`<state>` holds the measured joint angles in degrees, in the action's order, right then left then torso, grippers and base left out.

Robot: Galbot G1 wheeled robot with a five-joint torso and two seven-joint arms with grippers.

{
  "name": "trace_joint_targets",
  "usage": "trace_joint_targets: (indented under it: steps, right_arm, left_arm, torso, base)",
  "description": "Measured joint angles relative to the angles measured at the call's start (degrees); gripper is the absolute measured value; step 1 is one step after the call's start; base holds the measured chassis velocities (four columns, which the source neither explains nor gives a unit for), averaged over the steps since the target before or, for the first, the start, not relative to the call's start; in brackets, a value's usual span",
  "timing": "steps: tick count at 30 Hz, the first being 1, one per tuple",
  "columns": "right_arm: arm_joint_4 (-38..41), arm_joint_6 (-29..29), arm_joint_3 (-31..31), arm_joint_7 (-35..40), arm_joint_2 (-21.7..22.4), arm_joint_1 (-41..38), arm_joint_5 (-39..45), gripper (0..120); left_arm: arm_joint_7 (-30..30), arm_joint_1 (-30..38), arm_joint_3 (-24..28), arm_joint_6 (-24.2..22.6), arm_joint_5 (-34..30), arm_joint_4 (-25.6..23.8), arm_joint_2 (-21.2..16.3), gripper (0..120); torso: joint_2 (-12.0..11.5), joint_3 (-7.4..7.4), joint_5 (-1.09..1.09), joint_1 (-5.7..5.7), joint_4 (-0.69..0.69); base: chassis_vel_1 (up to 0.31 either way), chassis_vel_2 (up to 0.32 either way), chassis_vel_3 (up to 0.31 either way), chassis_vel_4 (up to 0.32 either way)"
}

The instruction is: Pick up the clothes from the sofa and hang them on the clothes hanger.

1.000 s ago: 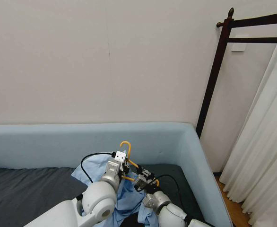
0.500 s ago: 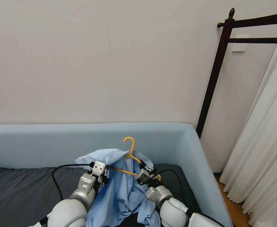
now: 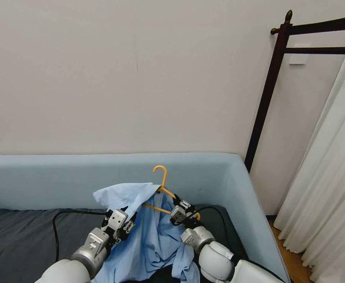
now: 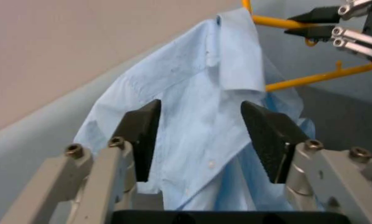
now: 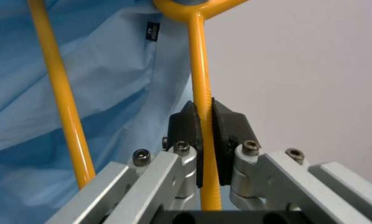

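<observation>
Two hands were up low over the sofa (image 3: 55,174), close together near the end by the clothes rack (image 3: 265,100). The right hand (image 3: 180,211) had its fingers pressed together on an orange plastic hanger (image 3: 159,178). In its wrist view the black pads (image 5: 228,128) pinched one straight bar of the hanger (image 5: 197,70), and the second bar ran alongside, a little apart.

The hanger's hook stood up above both hands, in front of the sofa's pale blue back. A light blue shirt (image 3: 143,236) was draped over the hanger. Its collar lay near the hook, one shoulder was spread out toward the robot's left, and the rest hung down in folds between the two arms to the dark grey seat cushion (image 3: 19,236).

The left hand (image 3: 118,219) sat just beside the shirt's left edge, under that raised shoulder of cloth. Its fingers (image 4: 142,133) were about half open. From that wrist the shirt (image 4: 192,107) hung beyond the gap between them, and I could not tell whether either pad touched the cloth. Past the shirt, the orange bars (image 4: 298,79) and the tips of the right hand (image 4: 335,28) showed.

A black cable (image 3: 72,212) looped from the left arm over the seat. The dark wooden clothes rack stood past the sofa's end against the pale wall (image 3: 131,76), well apart from the shirt, with a white curtain (image 3: 331,177) beside it.
</observation>
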<state>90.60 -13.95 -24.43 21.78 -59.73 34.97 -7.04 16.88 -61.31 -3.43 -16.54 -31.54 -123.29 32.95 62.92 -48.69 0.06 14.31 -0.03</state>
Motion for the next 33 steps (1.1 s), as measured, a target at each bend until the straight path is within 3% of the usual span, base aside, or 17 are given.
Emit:
trace_joint_targets:
  steps: [1, 2, 5, 6, 11, 12, 16, 21, 23, 31, 33]
  right_arm:
    - [0.0, 0.4, 0.93, 0.01, 0.35, 0.36, -0.7, 5]
    - [0.0, 0.4, 0.93, 0.01, 0.35, 0.36, -0.7, 5]
    - [0.05, 2.51, 3.45, -0.14, 1.52, 1.56, -4.19, 5]
    - [0.05, 2.51, 3.45, -0.14, 1.52, 1.56, -4.19, 5]
    - [0.16, 5.69, 4.54, -1.09, 2.2, 2.27, -8.86, 5]
    - [0.16, 5.69, 4.54, -1.09, 2.2, 2.27, -8.86, 5]
    - [-0.01, 7.23, 3.87, -1.39, 1.92, 1.5, -10.97, 5]
    - [1.62, 8.04, 4.31, -1.7, 2.85, 2.08, -12.5, 5]
    - [1.91, 8.24, 4.49, -1.83, 3.16, 2.29, -12.81, 5]
    - [3.82, 10.52, 6.43, -2.62, 5.73, 4.39, -14.94, 5]
    - [3.89, 10.7, 6.5, -2.68, 5.86, 4.45, -15.11, 5]
  left_arm:
    - [-2.25, 0.08, -0.33, 3.52, -0.11, 0.95, -1.09, 61]
    - [-2.25, 0.08, -0.33, 3.52, -0.11, 0.95, -1.09, 61]
    - [-12.11, 2.39, -1.88, 15.11, -2.93, 4.6, -4.82, 78]
    - [-12.11, 2.39, -1.88, 15.11, -2.93, 4.6, -4.82, 78]
    - [-26.07, 8.02, -2.94, 25.17, -12.0, 10.62, -10.64, 98]
    - [-26.07, 8.02, -2.94, 25.17, -12.0, 10.62, -10.64, 98]
    - [-41.52, 15.68, -0.36, 27.69, -17.94, 18.9, -13.58, 100]
    - [-50.4, 25.82, 5.84, 26.65, -21.63, 25.83, -13.05, 100]
    - [-51.65, 27.71, 7.18, 26.28, -22.23, 26.89, -12.6, 100]
    - [-60.04, 47.33, 26.35, 24.27, -24.39, 37.66, -5.89, 98]
    - [-60.98, 49.32, 28.31, 24.02, -24.4, 38.92, -4.85, 98]
  torso:
    - [0.0, 0.0, 0.01, 0.0, 0.01]
    - [0.0, 0.0, 0.01, 0.0, 0.01]
    - [0.0, 0.0, 0.0, 0.0, 0.0]
    - [0.0, 0.0, 0.0, 0.0, 0.0]
    - [0.0, 0.0, 0.0, 0.0, 0.01]
    - [0.0, 0.0, 0.0, 0.0, 0.01]
    - [0.0, 0.0, 0.0, 0.0, 0.02]
    - [0.0, 0.0, 0.01, 0.0, 0.03]
    - [0.0, 0.0, -0.01, 0.0, 0.01]
    - [0.0, 0.0, 0.01, 0.0, -0.02]
    - [0.0, 0.0, 0.02, 0.0, -0.01]
  base:
    - [0.0, 0.0, 0.0, 0.0]
    - [0.0, 0.0, 0.0, 0.0]
    - [0.0, 0.0, 0.0, 0.0]
    - [0.0, 0.0, 0.0, 0.0]
    - [0.0, 0.0, 0.0, 0.0]
    - [0.0, 0.0, 0.0, 0.0]
    - [0.0, 0.0, 0.0, 0.0]
    - [0.0, 0.0, 0.0, 0.0]
    - [0.0, 0.0, 0.0, 0.0]
    - [0.0, 0.0, 0.0, 0.0]
    - [0.0, 0.0, 0.0, 0.0]
